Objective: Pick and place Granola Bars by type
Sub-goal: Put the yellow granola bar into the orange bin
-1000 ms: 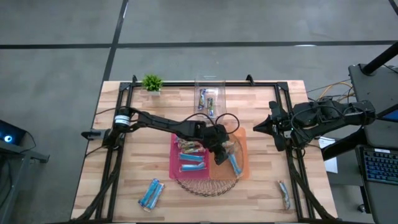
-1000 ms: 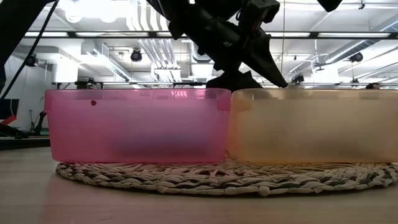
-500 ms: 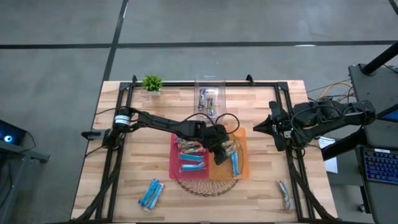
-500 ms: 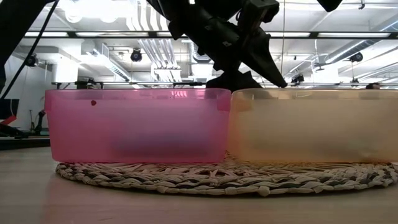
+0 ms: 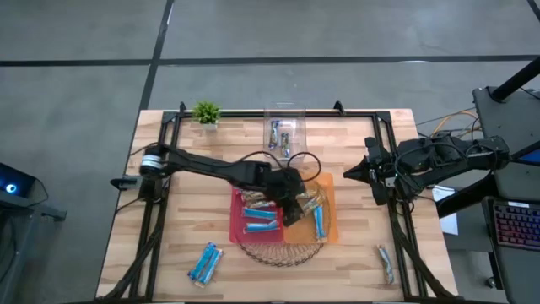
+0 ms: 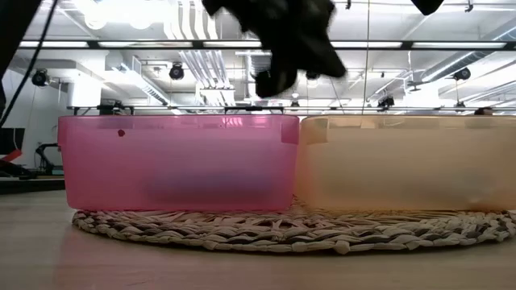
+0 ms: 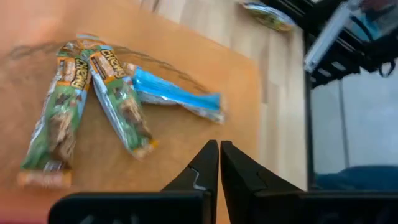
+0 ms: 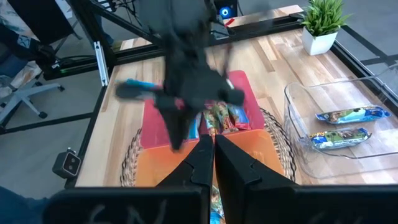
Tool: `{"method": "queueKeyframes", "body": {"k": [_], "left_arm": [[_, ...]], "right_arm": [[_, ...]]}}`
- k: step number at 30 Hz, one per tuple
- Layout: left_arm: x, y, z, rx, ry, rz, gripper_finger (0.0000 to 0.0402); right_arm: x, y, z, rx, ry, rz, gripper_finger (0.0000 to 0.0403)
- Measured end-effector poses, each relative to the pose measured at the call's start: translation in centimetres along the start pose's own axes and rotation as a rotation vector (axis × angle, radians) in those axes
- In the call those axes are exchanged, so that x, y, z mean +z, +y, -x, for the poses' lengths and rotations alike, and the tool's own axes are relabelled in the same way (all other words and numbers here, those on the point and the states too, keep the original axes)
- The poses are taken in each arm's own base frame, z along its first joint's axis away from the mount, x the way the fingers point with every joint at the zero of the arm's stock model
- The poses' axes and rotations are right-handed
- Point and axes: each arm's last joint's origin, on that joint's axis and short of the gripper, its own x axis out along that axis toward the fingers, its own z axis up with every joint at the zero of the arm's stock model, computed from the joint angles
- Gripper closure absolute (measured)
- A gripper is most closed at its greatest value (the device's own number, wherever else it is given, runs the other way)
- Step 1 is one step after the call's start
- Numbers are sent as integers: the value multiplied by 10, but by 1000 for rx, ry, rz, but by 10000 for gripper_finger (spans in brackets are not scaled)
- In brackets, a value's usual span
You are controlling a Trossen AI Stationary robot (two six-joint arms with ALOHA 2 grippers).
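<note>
Two bins sit on the woven mat (image 5: 278, 249): pink bin (image 5: 236, 215) left, orange bin (image 5: 331, 221) right. Left gripper (image 7: 219, 163) is over the bins, fingers fully together, holding nothing. Orange bin contains a blue bar (image 7: 177, 96) and two green-brown bars (image 7: 118, 99). Pink bin holds more Granola Bars (image 5: 260, 215). Clear tray (image 5: 284, 110) at far edge holds a few. Loose bars near-left (image 5: 205, 262) and near-right (image 5: 386, 263). Right gripper (image 8: 209, 163) parked at right, closed, empty.
</note>
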Motion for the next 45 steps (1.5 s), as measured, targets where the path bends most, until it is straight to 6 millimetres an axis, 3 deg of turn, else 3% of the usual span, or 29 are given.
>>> {"method": "queueKeyframes", "body": {"k": [10, 20, 25, 31, 39, 45], "left_arm": [[-23, -67, 85, 62, -57, -28, 401], [-55, -111, 126, 93, -113, -48, 401], [-62, -109, 135, 195, -124, -64, 401], [-66, -103, 145, 280, -113, -54, 401], [-69, -99, 149, 321, -93, -65, 401], [-70, -98, 149, 340, -80, -93, 401]], "right_arm": [[0, 0, 0, 0, -1, 3, 394], [0, 0, -1, 0, 2, 24, 394], [3, 3, 0, 26, 2, -91, 394], [7, 22, -2, 179, 138, -230, 394], [-14, 66, -12, 132, 525, -399, 394], [-31, 101, -19, 78, 671, -524, 394]]}}
